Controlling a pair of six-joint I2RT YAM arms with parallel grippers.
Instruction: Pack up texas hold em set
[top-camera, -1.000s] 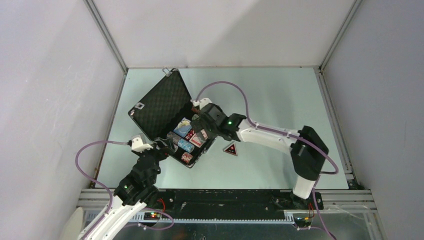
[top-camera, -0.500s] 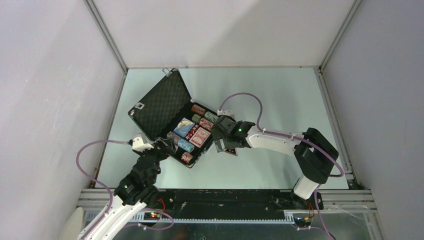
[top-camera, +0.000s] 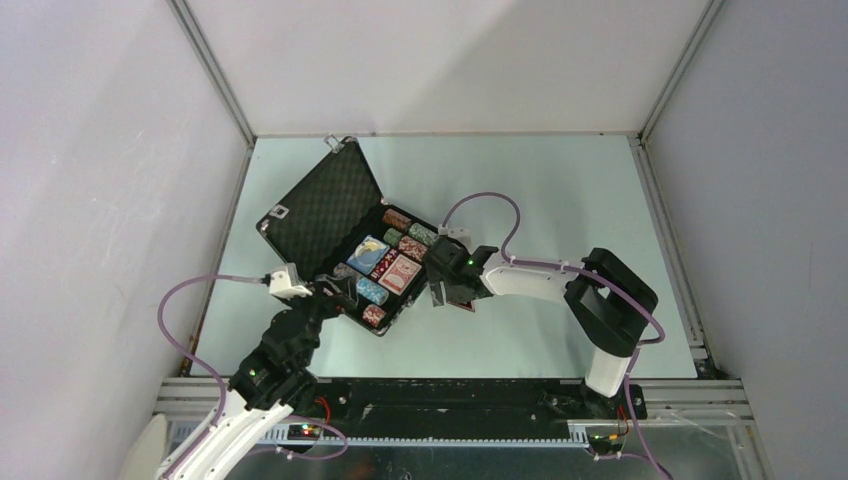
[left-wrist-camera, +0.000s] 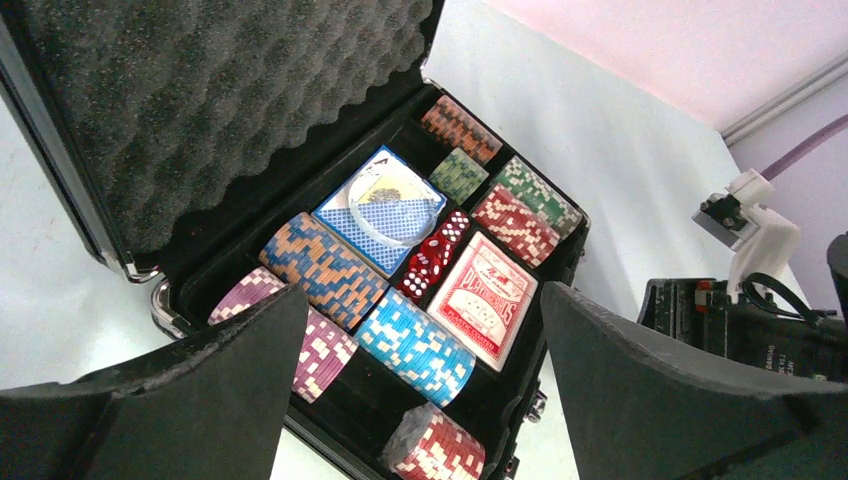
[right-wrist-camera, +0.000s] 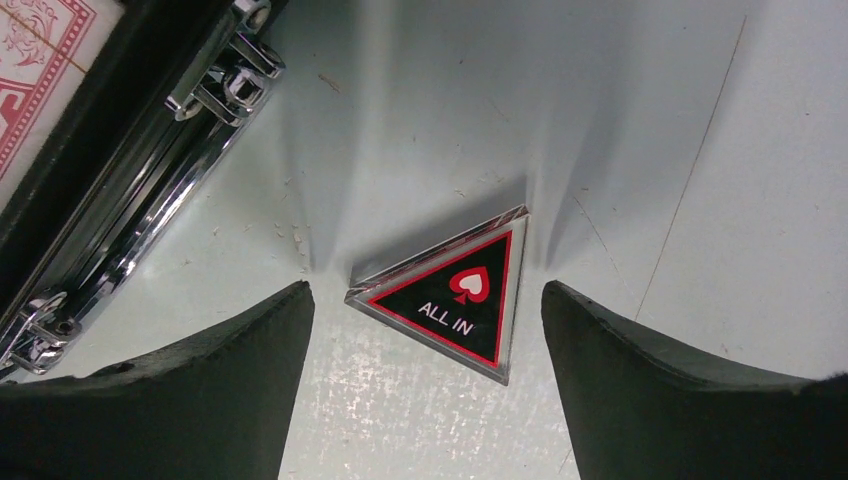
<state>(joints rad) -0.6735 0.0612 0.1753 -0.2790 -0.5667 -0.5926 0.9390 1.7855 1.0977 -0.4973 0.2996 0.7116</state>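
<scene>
right pincer (right-wrist-camera: 425, 292) spread wide either side of the triangle (right-wrist-camera: 455, 300) on the tabletop (right-wrist-camera: 650, 150), left pincer (left-wrist-camera: 422, 295) spread too, over the open case (left-wrist-camera: 230, 110)

pale green tabletop (top-camera: 560, 200), white enclosure walls (top-camera: 450, 60), aluminium corner rails (top-camera: 215, 70), soft even light

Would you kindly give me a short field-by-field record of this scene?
case: black foam-lined briefcase, lid open
inside: chip stacks, blue card deck, red card deck, red dice
outside: black-red triangular ALL IN marker, flat on table beside case
right pincer: open, straddling the marker, not touching
left pincer: open, over the case
</scene>
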